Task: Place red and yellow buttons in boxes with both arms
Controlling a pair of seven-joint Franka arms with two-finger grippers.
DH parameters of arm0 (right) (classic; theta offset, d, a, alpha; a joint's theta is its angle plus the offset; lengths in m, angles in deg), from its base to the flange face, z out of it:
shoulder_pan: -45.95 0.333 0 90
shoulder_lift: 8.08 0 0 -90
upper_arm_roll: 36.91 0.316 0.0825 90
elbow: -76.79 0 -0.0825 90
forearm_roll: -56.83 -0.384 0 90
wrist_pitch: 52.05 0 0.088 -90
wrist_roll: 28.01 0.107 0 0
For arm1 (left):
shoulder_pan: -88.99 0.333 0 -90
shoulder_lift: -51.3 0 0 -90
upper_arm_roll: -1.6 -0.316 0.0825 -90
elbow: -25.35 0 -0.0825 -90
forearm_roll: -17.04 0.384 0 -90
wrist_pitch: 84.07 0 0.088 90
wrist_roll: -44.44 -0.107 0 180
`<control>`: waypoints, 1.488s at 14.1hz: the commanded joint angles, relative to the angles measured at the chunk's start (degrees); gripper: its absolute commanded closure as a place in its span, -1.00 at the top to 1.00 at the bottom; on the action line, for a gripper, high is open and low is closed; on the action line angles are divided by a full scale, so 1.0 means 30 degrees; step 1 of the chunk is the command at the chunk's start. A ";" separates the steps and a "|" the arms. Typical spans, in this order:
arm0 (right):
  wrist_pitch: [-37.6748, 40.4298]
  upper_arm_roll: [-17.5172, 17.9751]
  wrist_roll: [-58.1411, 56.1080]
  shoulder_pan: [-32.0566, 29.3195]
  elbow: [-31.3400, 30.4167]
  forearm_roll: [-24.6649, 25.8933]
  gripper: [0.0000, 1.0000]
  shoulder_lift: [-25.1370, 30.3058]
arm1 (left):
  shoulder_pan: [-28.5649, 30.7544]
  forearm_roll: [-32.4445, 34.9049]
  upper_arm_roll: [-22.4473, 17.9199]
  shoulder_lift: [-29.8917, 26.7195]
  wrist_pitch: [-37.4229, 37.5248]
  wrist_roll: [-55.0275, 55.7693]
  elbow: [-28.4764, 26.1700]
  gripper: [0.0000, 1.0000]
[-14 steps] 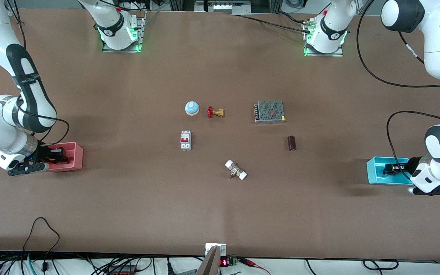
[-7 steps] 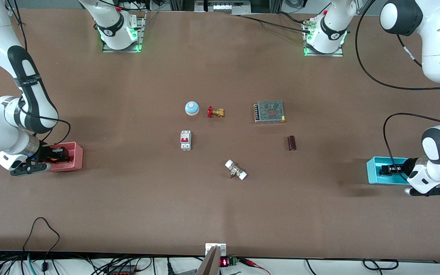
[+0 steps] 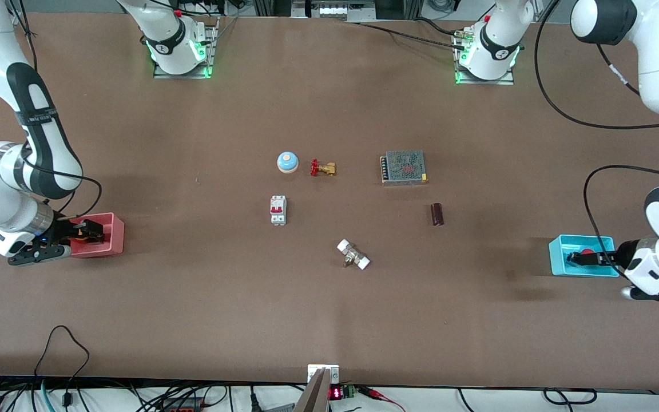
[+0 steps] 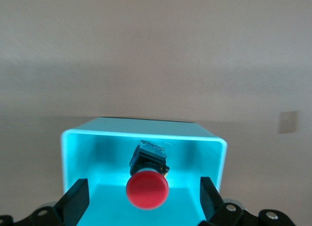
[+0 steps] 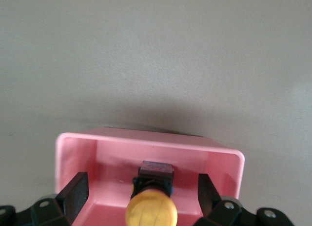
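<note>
A: Both dropped? L gripper (image 4: 146, 209) has backed off since a sec ago, jaws spread wide, nothing in them. Red button (image 4: 147, 179) lies in the cyan box (image 4: 144, 128), cap showing in the front view now, roughly 3 o'clock on the bench.

B: Yep. R gripper (image 5: 141, 206) too, jaws apart w/ gaps either side of the yellow button (image 5: 151, 206), which sits in the pink box (image 5: 146, 140) at 9 o'clock. It hasn't pulled away much yet.

A: So both placed, I reckon. Just retreat left.
</note>
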 commanded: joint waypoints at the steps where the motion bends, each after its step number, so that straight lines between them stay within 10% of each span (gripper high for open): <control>1: 0.1200 0.0084 -0.0294 0.0023 -0.0207 -0.0350 1.00 0.1383 | -0.0045 -0.0297 0.0342 -0.2547 0.1544 0.0035 -0.1197 1.00; 7: 0.6116 0.0201 0.3683 0.2157 0.0258 -0.0118 1.00 0.6624 | -0.1769 -0.0240 0.1135 -0.8992 0.2868 0.2342 -0.4739 1.00; 12: 1.3499 0.0055 0.4072 0.3945 0.5030 0.2043 1.00 0.7973 | -0.4633 -0.0181 -0.0409 -1.2919 0.4269 0.4125 -0.6415 1.00; 21: 1.4446 -0.1814 0.5069 0.5555 0.3718 0.0411 1.00 0.9415 | -0.4000 0.0054 0.0255 -1.3482 0.8054 0.5249 -0.4715 1.00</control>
